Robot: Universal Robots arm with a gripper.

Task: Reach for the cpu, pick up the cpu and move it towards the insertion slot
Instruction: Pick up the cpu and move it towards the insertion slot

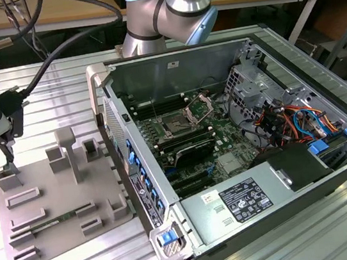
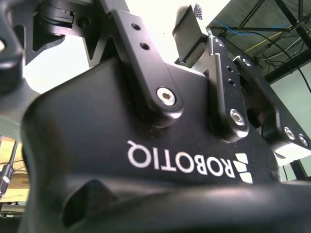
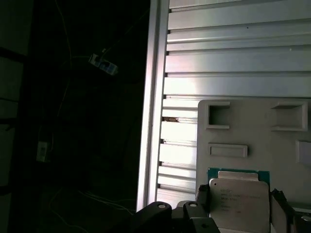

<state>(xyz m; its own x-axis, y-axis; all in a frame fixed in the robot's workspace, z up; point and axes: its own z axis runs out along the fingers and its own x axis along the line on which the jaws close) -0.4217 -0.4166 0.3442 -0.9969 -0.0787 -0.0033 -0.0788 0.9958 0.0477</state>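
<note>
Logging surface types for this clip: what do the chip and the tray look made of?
Chip: dull silvery metal lid with a soft sheen, on a green board. Tray: matte pale grey, probably moulded plastic, judging by its uniform colour and raised frames.

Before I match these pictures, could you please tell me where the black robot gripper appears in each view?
Exterior view: black gripper at the exterior view's far left, above the grey plastic tray.
First wrist view: gripper at the silvery square cpu, tray behind it.
Second wrist view: gripper body in the foreground.
Shared landmark: the tray.
</note>
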